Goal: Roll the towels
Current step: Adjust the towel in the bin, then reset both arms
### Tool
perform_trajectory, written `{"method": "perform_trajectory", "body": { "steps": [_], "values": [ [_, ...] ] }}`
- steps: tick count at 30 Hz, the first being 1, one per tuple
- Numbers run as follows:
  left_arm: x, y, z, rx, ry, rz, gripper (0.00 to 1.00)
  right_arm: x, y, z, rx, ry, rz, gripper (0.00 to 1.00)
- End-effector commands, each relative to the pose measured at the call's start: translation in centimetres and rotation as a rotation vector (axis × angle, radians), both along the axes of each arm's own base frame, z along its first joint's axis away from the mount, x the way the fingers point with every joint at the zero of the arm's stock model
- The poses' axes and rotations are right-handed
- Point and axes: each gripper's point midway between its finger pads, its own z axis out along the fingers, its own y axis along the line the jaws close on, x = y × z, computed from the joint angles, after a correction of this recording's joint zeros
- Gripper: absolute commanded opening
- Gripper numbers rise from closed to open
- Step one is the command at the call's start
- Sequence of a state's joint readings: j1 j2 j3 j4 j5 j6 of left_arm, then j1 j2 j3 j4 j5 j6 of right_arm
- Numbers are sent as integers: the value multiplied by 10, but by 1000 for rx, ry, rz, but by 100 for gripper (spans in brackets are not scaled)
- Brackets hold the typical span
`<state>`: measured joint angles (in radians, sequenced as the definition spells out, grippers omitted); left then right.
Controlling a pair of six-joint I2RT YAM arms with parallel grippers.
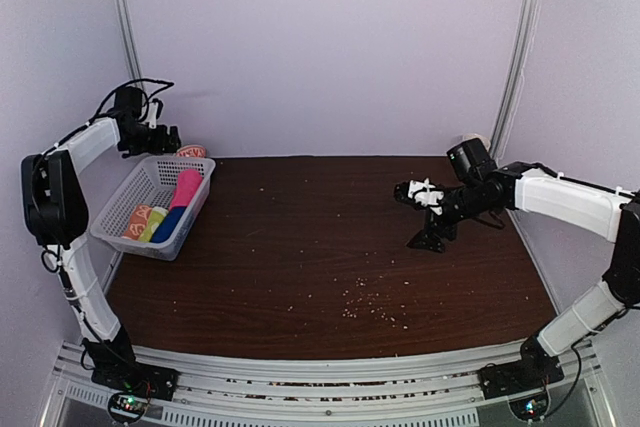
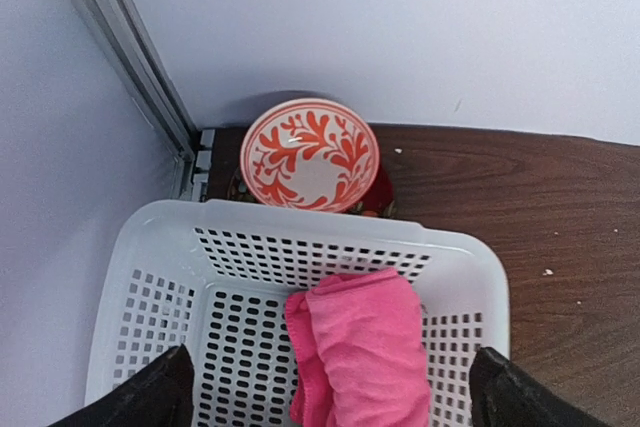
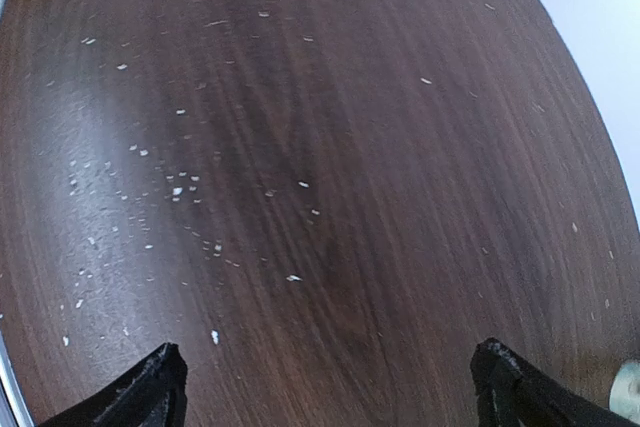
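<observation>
A rolled bright pink towel lies in the far end of the white lattice basket. In the left wrist view the pink towel rests loose on the basket floor. An orange patterned towel sits rolled at the basket's near end. My left gripper hangs above the basket's far end, open, its fingers wide on either side of the pink towel and not touching it. My right gripper hovers over the right side of the table, open and empty, with bare wood between its fingertips.
A yellow-green roll and a blue roll lie beside the orange towel. A red-and-white patterned bowl stands just behind the basket rim, in the back left corner. Pale crumbs dot the brown table.
</observation>
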<state>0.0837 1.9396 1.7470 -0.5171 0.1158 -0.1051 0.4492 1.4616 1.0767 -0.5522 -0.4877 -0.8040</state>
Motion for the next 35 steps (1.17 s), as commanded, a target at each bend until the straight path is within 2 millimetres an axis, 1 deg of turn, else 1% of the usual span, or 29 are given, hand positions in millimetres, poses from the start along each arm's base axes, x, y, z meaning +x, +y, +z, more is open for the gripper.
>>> {"method": "perform_trajectory", "body": {
  "steps": [1,3,4,5,8,11,13,14,17,20,23,25,27,32,35],
  "values": [
    [-25,-46,39,60,-75,-5,98,49,-40,53,95,-106,-341,100],
    [-42,-72,51,74,-97,-39,98,61,-64,62,101,-129,-498,100],
    [-51,-85,57,70,-109,-59,98,63,-75,65,98,-141,-546,100],
    [-61,-96,63,68,-122,-80,98,60,-86,64,97,-143,-578,100],
    [-92,-124,77,71,-162,-138,98,56,-116,76,155,-209,-721,100],
    [-126,-145,83,74,-183,-199,98,46,-143,101,237,-303,-855,100],
    [-150,-151,88,70,-207,-227,98,35,-158,119,308,-358,-933,100],
    [-160,-154,84,68,-209,-245,98,29,-164,125,343,-380,-956,100],
    [-188,-152,75,55,-222,-274,98,9,-182,143,418,-476,-1006,100],
    [-210,-147,65,48,-244,-291,98,-9,-197,154,476,-566,-1057,100],
    [-225,-145,56,48,-249,-312,98,-24,-203,161,528,-610,-1072,100],
    [-232,-143,53,59,-253,-326,98,-32,-205,164,555,-630,-1075,100],
    [-237,-141,55,60,-270,-331,98,-38,-207,165,572,-649,-1076,100],
    [-246,-139,65,47,-338,-333,98,-43,-209,158,576,-657,-1074,100],
    [-246,-137,62,44,-342,-321,98,-44,-213,153,569,-664,-1095,100]
  ]
}}
